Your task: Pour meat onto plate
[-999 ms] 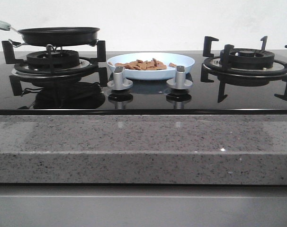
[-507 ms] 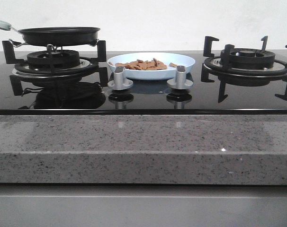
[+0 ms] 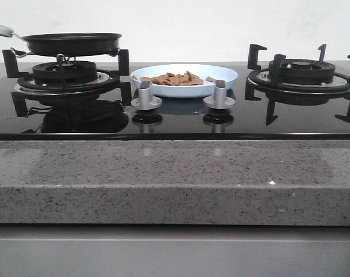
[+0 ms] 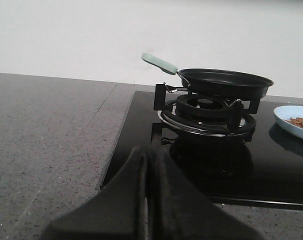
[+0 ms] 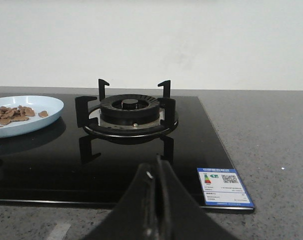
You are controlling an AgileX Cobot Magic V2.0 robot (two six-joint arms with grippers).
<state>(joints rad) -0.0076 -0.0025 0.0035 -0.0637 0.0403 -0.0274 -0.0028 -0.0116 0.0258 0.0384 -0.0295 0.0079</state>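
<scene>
Both grippers, left gripper [image 4: 147, 200] and right gripper [image 5: 156, 205], pinched closed, empty, parked off the hob. Meat [image 3: 176, 79] heaped on plate [image 3: 224, 74], right of pan [image 3: 71, 43]; pour looks done.

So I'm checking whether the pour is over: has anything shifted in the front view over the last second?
Nothing visibly changed. The meat lies on the plate between the burners, the black pan sits on the left burner, and no arm enters the front view. Both wrist views show closed fingers, left gripper and right gripper, holding nothing.
</scene>
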